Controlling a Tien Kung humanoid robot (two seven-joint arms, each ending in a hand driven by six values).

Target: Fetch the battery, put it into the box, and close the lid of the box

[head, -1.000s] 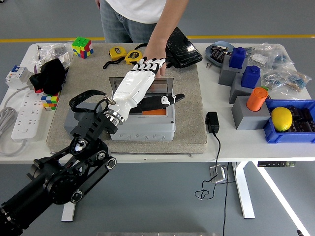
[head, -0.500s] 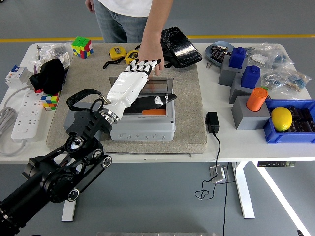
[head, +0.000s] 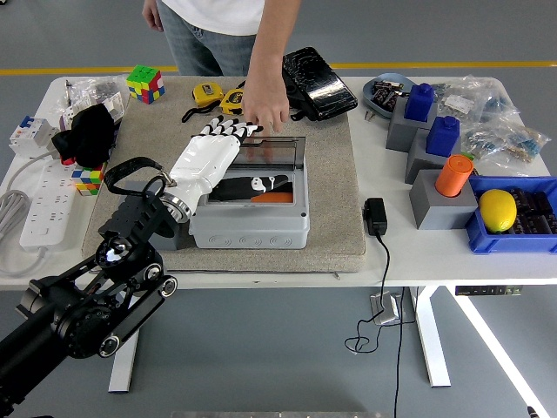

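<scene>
White table [head: 261, 261] runs nearly the full width of the view, and a beige mat [head: 335, 187] covers its middle, with bare mat showing to the right of and behind the box. On the mat sits the grey box [head: 250, 228], its clear lid [head: 278, 152] raised at the far side, and inside it an orange piece [head: 271, 198] — whether that is the battery cannot be told. The black left arm [head: 87, 305] comes in from the lower left corner, ending in the white left hand [head: 204, 157], which lies palm down over the box's left far corner with fingers [head: 228, 129] stretched out flat and close together, holding nothing; the fingertips reach the lid's far edge. A person stands at the far side, and the person's hand [head: 265, 109] hangs down just beyond the robot's fingertips, close to the lid's far edge — contact between the two cannot be made out. A black wrapped package [head: 313, 83] lies at the mat's far right corner, and two yellow tape measures [head: 218, 94] lie near the far edge. To the right, off the mat, are grey blocks [head: 435, 196], a blue bin [head: 513, 235] holding a lemon [head: 498, 210], an orange cup [head: 454, 175] and a black adapter [head: 376, 215] near the front edge. On the left are a white power strip [head: 45, 205] and a Rubik's cube [head: 145, 84].
</scene>
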